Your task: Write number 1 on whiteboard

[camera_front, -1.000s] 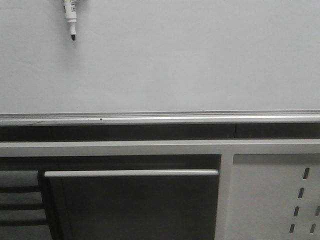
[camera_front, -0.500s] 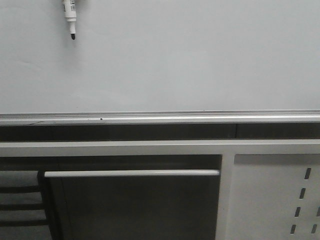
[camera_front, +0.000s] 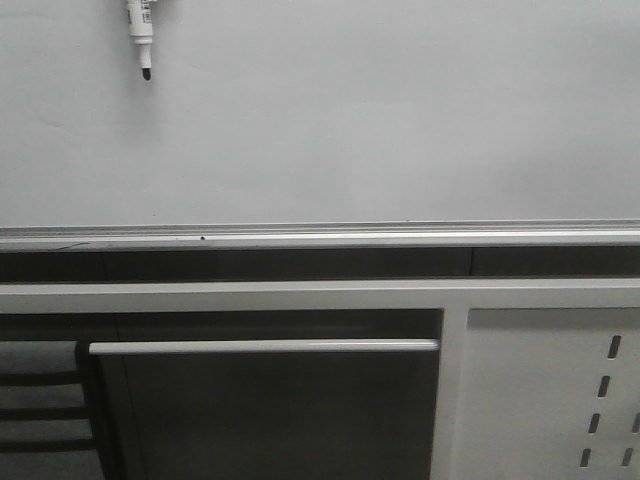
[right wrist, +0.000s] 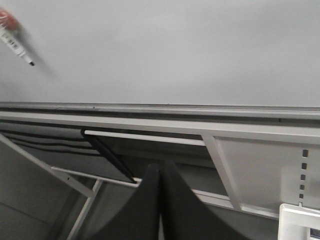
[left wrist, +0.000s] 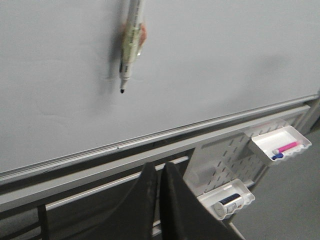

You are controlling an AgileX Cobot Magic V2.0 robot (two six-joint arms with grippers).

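Whiteboard (camera_front: 380, 120): broad unmarked face, open across centre and right of the front view. Marker (camera_front: 141, 35): hangs tip-down at upper left, the sole item before the board. Aluminium rail (camera_front: 320, 238): bounds the lower edge. Slotted panel (camera_front: 550, 390) and trays (left wrist: 280, 145): occupy the lower right.

Both fingers (left wrist: 159, 200) (right wrist: 159, 200) closed (empty).
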